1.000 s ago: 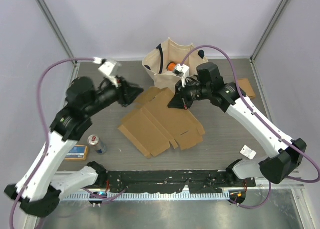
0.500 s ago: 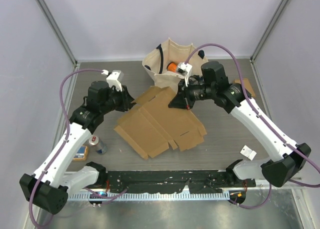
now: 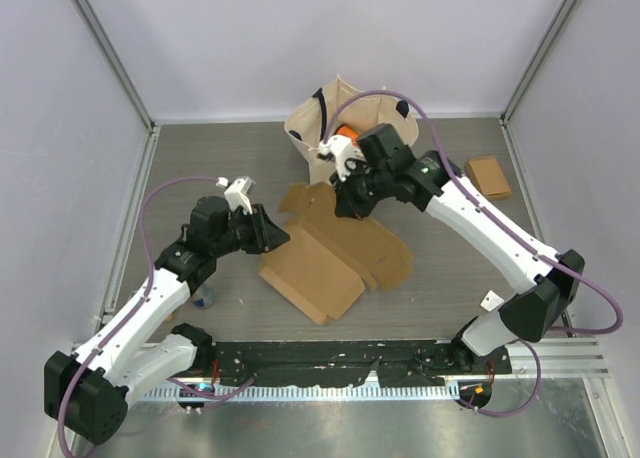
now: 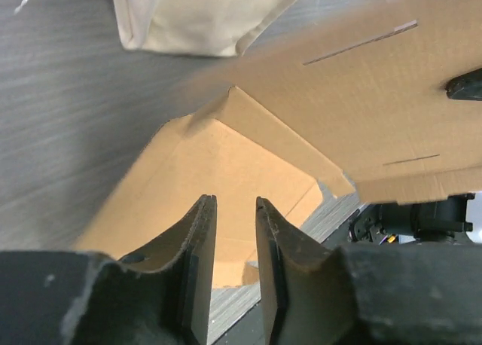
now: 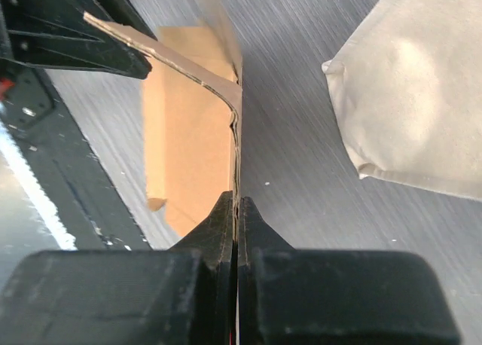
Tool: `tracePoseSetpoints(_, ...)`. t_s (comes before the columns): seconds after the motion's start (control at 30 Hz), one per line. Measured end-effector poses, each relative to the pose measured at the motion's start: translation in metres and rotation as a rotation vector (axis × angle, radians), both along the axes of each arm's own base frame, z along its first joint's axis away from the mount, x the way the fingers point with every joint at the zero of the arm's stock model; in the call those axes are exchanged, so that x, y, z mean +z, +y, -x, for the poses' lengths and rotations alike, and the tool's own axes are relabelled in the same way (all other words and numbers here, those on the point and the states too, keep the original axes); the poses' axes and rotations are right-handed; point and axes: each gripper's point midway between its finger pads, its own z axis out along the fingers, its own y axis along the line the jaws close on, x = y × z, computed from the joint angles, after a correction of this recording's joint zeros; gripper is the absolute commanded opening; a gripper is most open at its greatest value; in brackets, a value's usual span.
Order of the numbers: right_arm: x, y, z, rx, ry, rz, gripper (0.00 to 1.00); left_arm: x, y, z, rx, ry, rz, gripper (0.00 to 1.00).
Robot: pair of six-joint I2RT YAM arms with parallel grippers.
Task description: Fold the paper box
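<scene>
— The left arm has come down since a second ago. The left gripper now sits nearer the front, and the cardboard is bunched tighter at mid-table with one panel lifted.
— Any containers?
— One cloth bag stands open at the back with an orange thing inside; I cannot tell what it is.
— And the grippers?
— The right gripper is pinched tight on the cardboard's far edge, close to the bag. The left jaws stand a narrow slit apart at the cardboard's left edge, with nothing between them.
— Room to move?
— Bare table stretches left of the bag. It also runs right of the cardboard, out to a small brown block.
</scene>
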Motion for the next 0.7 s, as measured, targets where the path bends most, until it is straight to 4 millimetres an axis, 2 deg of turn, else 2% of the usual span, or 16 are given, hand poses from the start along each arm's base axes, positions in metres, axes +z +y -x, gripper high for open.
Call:
tracePoseSetpoints(0.07, -0.01, 0.006, 0.001, 0.023, -0.049, 0.087, 0.01, -0.013, 0.004, 0.007, 0.014, 0.018, 0.0, 0.39)
tracePoseSetpoints(0.13, -0.019, 0.013, 0.003, 0.056, -0.09, 0.151, 0.01, -0.013, 0.01, 0.011, 0.041, -0.004, 0.004, 0.44)
tracePoseSetpoints(0.23, -0.033, 0.025, 0.001, 0.104, -0.143, 0.237, 0.01, 0.006, 0.02, 0.011, 0.086, -0.103, 0.024, 0.53)
tracePoseSetpoints(0.37, -0.055, 0.03, -0.014, 0.145, -0.176, 0.32, 0.01, 0.039, 0.026, 0.007, 0.119, -0.257, 0.062, 0.57)
tracePoseSetpoints(0.47, -0.071, 0.031, -0.02, 0.184, -0.18, 0.368, 0.01, 0.058, 0.024, -0.001, 0.116, -0.353, 0.078, 0.54)
tracePoseSetpoints(0.53, -0.081, 0.033, -0.022, 0.213, -0.17, 0.383, 0.01, 0.062, 0.022, -0.007, 0.11, -0.403, 0.079, 0.52)
tracePoseSetpoints(0.6, -0.086, 0.036, -0.021, 0.235, -0.161, 0.386, 0.01, 0.062, 0.021, -0.012, 0.106, -0.438, 0.074, 0.51)
tracePoseSetpoints(0.7, -0.09, 0.039, -0.019, 0.264, -0.153, 0.378, 0.01, 0.051, 0.017, -0.019, 0.092, -0.443, 0.053, 0.46)
